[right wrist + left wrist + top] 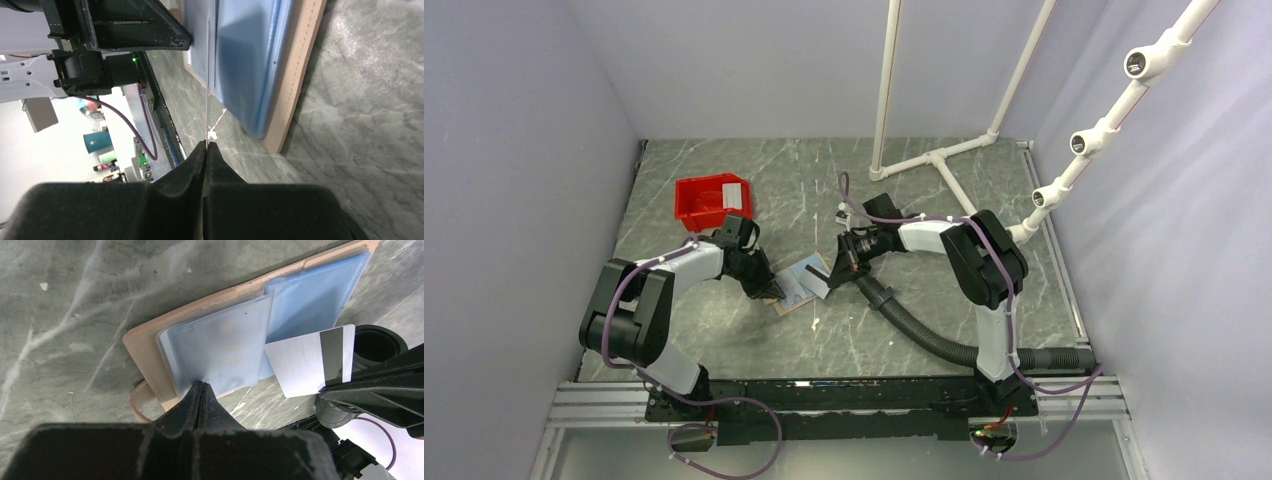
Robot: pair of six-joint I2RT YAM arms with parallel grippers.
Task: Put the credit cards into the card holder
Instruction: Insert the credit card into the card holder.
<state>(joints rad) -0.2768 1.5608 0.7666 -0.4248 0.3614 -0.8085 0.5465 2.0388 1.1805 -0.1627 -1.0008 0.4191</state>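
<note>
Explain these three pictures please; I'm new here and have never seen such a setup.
They show two robot arms, left and right, bolted to a table. The wide picture looks down from above; the other two come from a camera on each wrist. On the table lie a red bin and an open tan card holder with clear sleeves. The dark left fingers, at the bottom of their picture, are closed on a sleeve's edge. The right fingers pinch a whitish card, seen edge-on in their own view.
</note>
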